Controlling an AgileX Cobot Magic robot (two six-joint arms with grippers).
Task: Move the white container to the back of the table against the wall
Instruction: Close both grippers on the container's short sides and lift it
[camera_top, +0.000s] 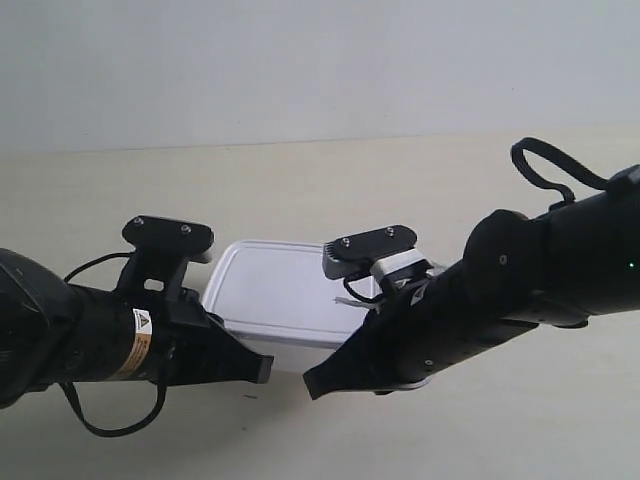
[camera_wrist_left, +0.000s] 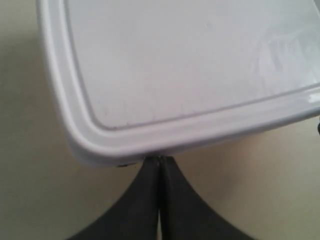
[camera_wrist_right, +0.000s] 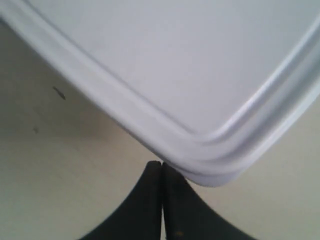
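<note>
Counter (camera_top: 420, 190) carries the white container (camera_top: 285, 290) mid-frame; left hand (camera_wrist_left: 159, 162) and right hand (camera_wrist_right: 161, 166), both fully closed and empty, have their tips at its rim.

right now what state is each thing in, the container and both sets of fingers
white container: lid on, flat on the table, apart from the wall
left fingers: shut, holding nothing, tips at the container's rim
right fingers: shut, holding nothing, tips at a container corner
</note>
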